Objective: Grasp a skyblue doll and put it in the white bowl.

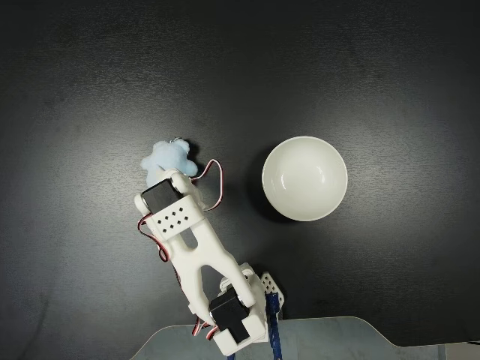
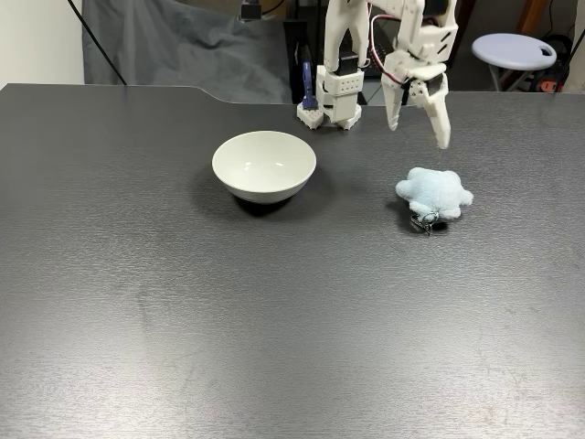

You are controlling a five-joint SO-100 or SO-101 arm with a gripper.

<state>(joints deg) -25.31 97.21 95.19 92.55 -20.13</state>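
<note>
Dark grey table (image 2: 183,320) carries white bowl (image 2: 264,165) beside skyblue doll (image 2: 433,193); pincer (image 2: 418,126) hovers above, spread wide.

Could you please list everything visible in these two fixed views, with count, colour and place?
skyblue doll: one, pale blue, lying on the table right of the bowl in the front-facing fixed view, small metal loop at its near side.
white bowl: one, glossy white, upright and empty, apart from the doll.
table: one, dark grey, under everything.
stool: one, white seat, behind the table at upper right.
cloth backdrop: one, grey, behind the table.
arm: one, white with red wires, base at the table's far edge.
hand: one, white, open, hovering above the doll, not touching.
</note>
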